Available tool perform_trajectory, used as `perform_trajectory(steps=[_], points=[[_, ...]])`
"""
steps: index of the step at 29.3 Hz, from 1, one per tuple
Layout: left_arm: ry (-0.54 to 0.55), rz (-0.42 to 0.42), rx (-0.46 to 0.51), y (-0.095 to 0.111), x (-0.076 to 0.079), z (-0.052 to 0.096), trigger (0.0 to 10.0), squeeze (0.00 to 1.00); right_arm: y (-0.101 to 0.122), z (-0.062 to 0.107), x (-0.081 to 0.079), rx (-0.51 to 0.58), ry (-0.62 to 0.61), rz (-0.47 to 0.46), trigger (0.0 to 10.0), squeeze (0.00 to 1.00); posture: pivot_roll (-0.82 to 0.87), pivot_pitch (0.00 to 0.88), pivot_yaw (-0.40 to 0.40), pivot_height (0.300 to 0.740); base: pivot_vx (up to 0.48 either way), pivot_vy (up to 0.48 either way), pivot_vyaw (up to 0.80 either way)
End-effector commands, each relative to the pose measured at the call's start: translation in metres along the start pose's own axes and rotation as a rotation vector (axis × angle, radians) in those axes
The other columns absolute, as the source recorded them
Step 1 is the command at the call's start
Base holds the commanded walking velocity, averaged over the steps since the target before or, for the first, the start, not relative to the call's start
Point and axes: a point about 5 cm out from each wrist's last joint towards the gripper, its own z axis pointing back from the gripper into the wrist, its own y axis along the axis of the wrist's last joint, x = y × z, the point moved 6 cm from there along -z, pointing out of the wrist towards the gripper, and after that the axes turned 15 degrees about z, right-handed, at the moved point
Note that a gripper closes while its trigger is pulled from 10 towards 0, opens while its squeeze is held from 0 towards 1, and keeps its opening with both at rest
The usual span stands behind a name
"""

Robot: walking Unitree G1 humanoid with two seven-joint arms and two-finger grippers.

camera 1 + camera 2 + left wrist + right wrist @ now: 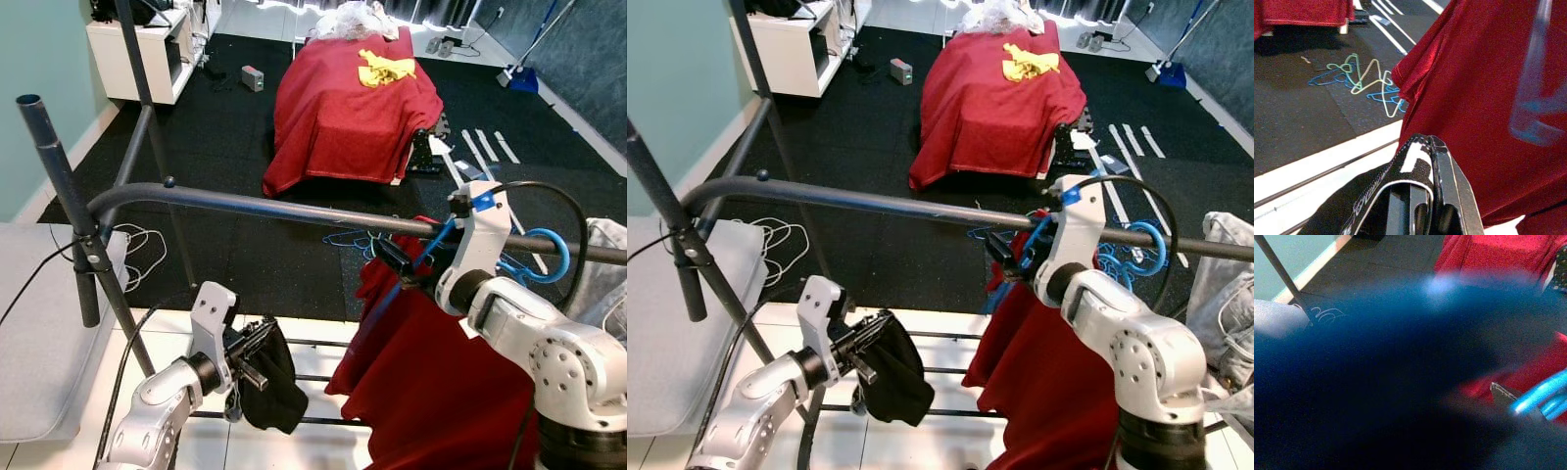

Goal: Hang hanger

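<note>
Blue plastic hanger (537,257) in front of a red garment (431,392), right tool (397,262) clamped on hanger at grey rail (245,207), left tool (253,345) gripping black cloth (274,387)

Right wrist view blurred by a dark blue mass (1391,357) from 9 to 3 o'clock, blue hanger (1542,399) cut off at 4 o'clock, red garment (431,392) cropped at 3 o'clock.
</note>
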Motion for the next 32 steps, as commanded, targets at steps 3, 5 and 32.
perform_trajectory(steps=[3, 5, 32], points=[[-0.055, 0.010, -0.011, -0.001, 0.008, 0.001, 10.0, 0.00, -0.033, 0.002, -0.026, -0.151, 0.077, 0.047, 10.0, 1.00, -0.04, 0.173, -0.074, 0.740, 0.000, 0.000, 0.00], [-0.075, 0.016, -0.010, 0.000, 0.011, 0.001, 10.0, 0.00, -0.027, 0.006, -0.035, -0.120, 0.106, 0.055, 10.0, 1.00, -0.04, 0.171, -0.075, 0.740, 0.000, 0.000, 0.00], [-0.151, 0.044, -0.021, 0.001, 0.017, 0.007, 10.0, 0.00, 0.009, 0.017, -0.032, 0.044, -0.015, 0.161, 10.0, 0.98, -0.04, 0.171, -0.058, 0.740, 0.000, 0.000, 0.00]])
